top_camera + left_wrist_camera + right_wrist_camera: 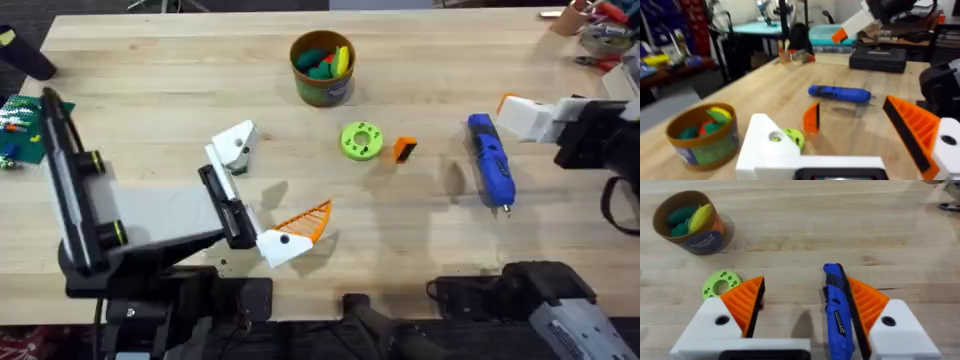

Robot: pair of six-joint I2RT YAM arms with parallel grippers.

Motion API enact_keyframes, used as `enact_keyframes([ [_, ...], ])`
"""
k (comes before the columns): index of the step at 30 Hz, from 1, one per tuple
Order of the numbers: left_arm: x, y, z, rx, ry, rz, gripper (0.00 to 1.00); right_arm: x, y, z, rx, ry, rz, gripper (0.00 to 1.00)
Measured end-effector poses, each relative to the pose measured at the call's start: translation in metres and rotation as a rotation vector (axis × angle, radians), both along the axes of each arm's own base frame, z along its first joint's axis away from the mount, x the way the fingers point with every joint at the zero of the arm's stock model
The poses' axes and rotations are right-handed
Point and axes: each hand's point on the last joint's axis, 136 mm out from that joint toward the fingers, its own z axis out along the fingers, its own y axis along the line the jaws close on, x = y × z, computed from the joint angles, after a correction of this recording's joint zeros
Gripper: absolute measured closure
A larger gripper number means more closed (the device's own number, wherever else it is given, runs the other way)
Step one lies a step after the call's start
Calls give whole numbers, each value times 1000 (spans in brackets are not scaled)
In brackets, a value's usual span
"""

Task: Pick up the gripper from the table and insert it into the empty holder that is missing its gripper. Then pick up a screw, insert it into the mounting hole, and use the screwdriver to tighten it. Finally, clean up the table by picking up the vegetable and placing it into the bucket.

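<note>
- Orange ribbed pads on white fingers form the right gripper (802, 312); its jaws are spread wide and hold nothing.
- In the right wrist view one orange pad (867, 302) is just beside the blue pen-shaped electric screwdriver (836, 310), maybe touching it; I cannot tell if there is contact.
- The screwdriver lies flat on the light-wood plank table (150, 60), on its right part, with the thin metal tip toward the near edge.
- The left gripper (260, 195), of the same white and orange kind, is also open and empty, above the table left of the middle.
- Near the middle lie a bright green round disc with holes (361, 140) and, just beside it, a small orange block (404, 149).
- Farther back stands the small round yellow-orange bucket with a green band (322, 68), holding green, yellow and red toy pieces.
- I cannot find a vegetable lying loose on the table; the dark-green pieces I see are inside the bucket.
- My judgement: the step in hand concerns the small orange block, a loose gripper finger to be picked up and put into the left gripper's empty holder.
- The next move needs the right gripper to shift sideways until the orange block is between both pads, then to close on it.
</note>
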Motion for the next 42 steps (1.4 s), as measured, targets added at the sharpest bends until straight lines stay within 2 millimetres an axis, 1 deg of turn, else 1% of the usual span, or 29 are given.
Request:
enact_keyframes([
  [9,-18,-8,-27,-1,217,-133,15,0,0,0,0,0,0,83],
  [16,-30,-11,-43,13,296,-203,15,0,0,0,0,0,0,83],
  [20,-36,-13,-44,40,236,-240,15,0,0,0,0,0,0,83],
  [24,-37,-13,-43,56,188,-245,15,0,0,0,0,0,0,83],
  [31,-26,-10,-42,45,205,-177,15,0,0,0,0,0,0,83],
  [42,-21,-9,-42,42,212,-148,15,0,0,0,0,0,0,83],
])
